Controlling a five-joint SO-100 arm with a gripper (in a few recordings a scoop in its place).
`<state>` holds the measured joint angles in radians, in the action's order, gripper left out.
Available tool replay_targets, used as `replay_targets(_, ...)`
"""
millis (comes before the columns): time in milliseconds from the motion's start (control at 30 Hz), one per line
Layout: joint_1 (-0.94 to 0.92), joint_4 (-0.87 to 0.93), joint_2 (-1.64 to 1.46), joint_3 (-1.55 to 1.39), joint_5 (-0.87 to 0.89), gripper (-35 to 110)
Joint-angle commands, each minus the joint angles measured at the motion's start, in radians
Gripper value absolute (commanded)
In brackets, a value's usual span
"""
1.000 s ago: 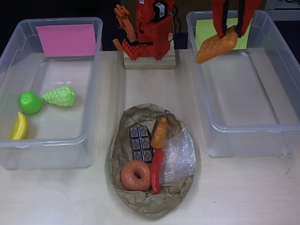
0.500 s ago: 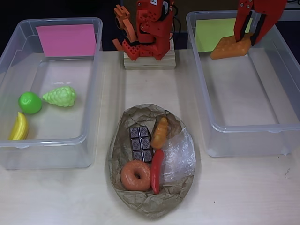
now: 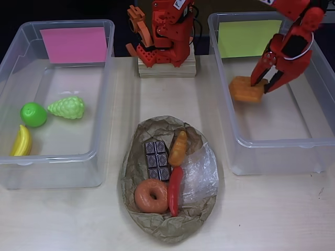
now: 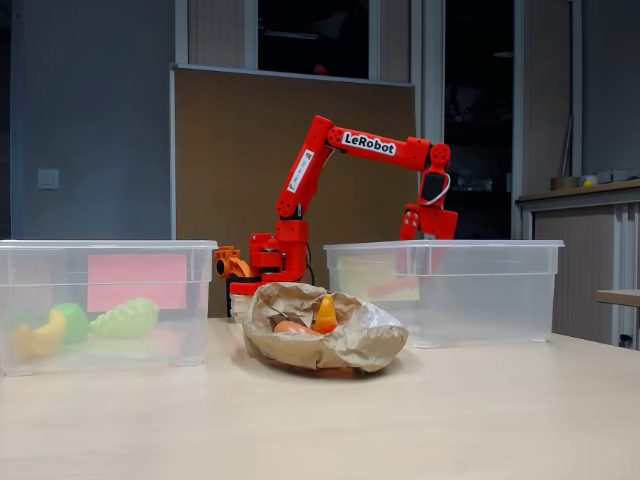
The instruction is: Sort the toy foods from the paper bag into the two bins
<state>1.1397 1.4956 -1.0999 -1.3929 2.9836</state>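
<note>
My red gripper (image 3: 260, 87) reaches down into the right clear bin (image 3: 277, 142), the one with the yellow-green label (image 3: 248, 37). It is shut on the right end of the orange waffle (image 3: 245, 89), held low near the bin's left wall. The paper bag (image 3: 157, 225) lies on the table in front, holding the chocolate bar (image 3: 157, 159), croissant (image 3: 179, 148), red chili (image 3: 175, 191) and donut (image 3: 152, 195). The left bin (image 3: 57, 157), with the pink label (image 3: 73, 44), contains the green apple (image 3: 33, 114), grapes (image 3: 67, 107) and banana (image 3: 22, 141). In the fixed view the gripper (image 4: 415, 238) dips behind the right bin's (image 4: 480, 300) rim.
The arm's base (image 3: 162, 36) stands on a wooden block between the bins at the back. A clear shiny patch (image 3: 201, 172) covers the bag's right side. Bare table runs along the front edge and beside the bag.
The gripper carried the waffle from above the yellow-green label down and forward into the right bin. The bag and the left bin's contents have not moved.
</note>
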Motion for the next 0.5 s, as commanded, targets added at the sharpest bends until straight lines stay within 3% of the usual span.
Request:
replay_targets(0, 0.029, -0.031, 0.054, 0.041, 0.281, 0)
replay_targets(300, 0.074, 0.017, 0.189, 0.202, 0.318, 0)
replay_targets(467, 0.074, 0.117, 0.232, 0.314, 0.253, 12)
